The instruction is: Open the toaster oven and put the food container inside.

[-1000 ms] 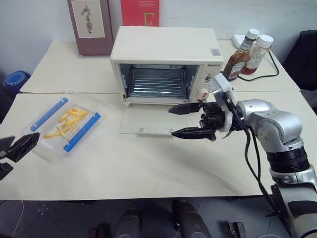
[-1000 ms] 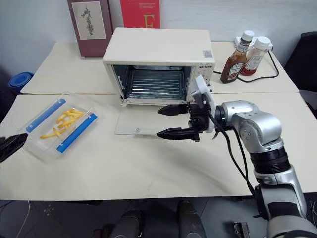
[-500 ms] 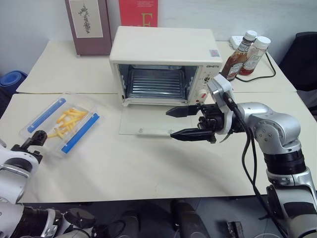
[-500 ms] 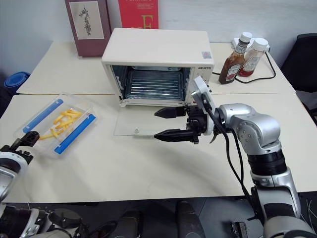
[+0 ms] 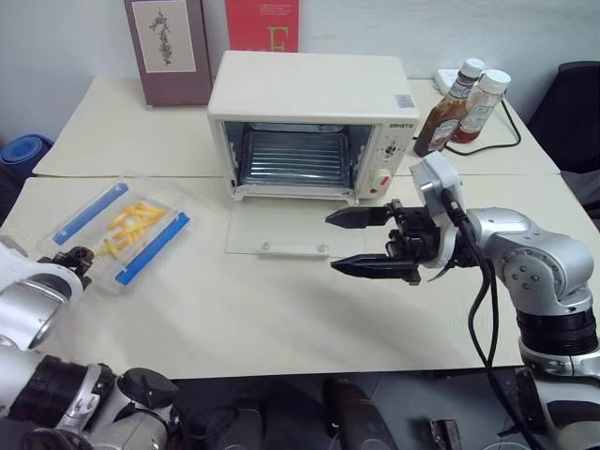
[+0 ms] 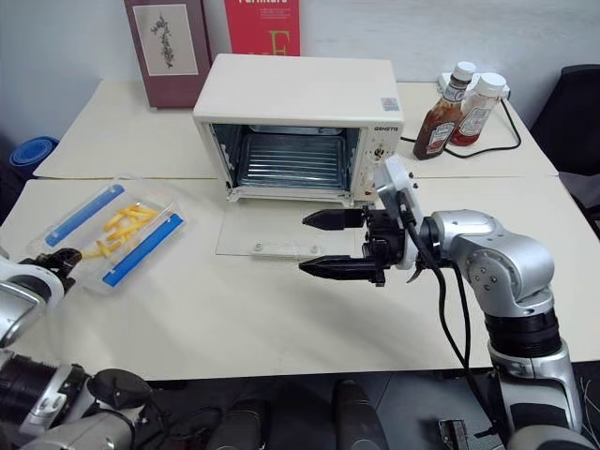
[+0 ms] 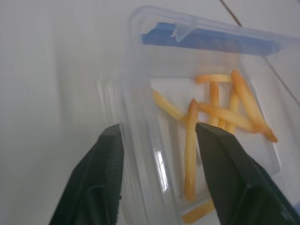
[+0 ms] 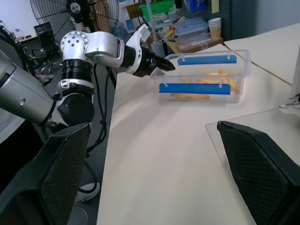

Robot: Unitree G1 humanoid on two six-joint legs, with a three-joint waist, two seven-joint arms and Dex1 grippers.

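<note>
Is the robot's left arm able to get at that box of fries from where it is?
Probably yes. The left gripper is already at the food container, its fingers straddling the near wall.

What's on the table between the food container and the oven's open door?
Nothing: bare table separates the food container from the lowered glass door, seen from the left eye view.

L gripper (image 7: 157, 176) low at table's left edge, fingers part-spread; R gripper (image 5: 361, 242) level mid-table, fingers wide apart.
</note>
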